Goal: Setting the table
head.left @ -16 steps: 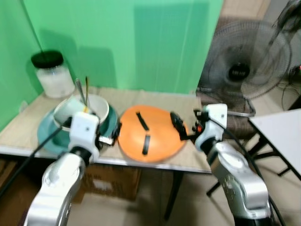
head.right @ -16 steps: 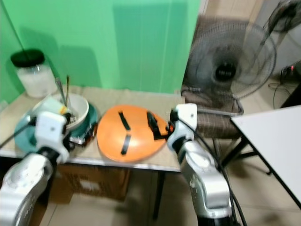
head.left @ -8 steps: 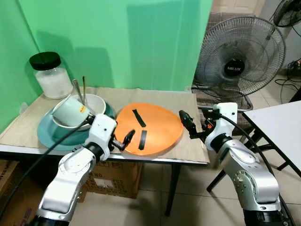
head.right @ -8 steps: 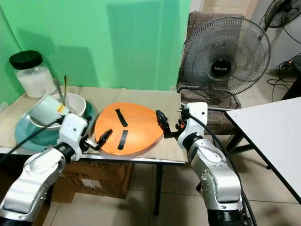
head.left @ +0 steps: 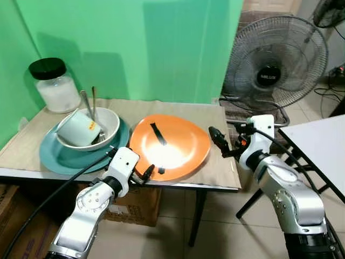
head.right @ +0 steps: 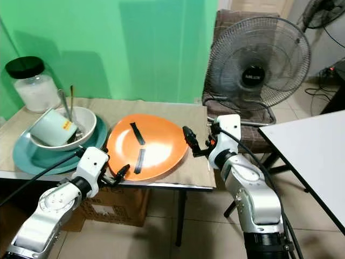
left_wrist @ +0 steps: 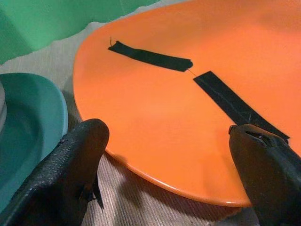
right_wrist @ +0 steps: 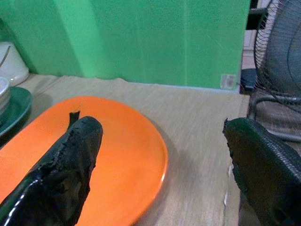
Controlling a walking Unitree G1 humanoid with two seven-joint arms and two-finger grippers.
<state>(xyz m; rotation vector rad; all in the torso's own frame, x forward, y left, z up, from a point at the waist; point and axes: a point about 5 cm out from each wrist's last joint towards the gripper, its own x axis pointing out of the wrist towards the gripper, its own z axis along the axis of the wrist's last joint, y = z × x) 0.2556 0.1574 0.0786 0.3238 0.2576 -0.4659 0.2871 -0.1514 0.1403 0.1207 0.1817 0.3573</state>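
Fan (head.left: 276,62) behind table (head.left: 215,116); jar (head.left: 53,85), bowl (head.left: 110,121) left.

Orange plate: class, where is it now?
The orange plate lies on the table's middle, right of the teal plate, between both pincers.

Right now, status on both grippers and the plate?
Left gripper open at orange plate near rim. Right gripper open beside its far edge. Plate flat on table.

Orange plate (head.left: 172,144), black strips; teal plate (head.left: 59,156).
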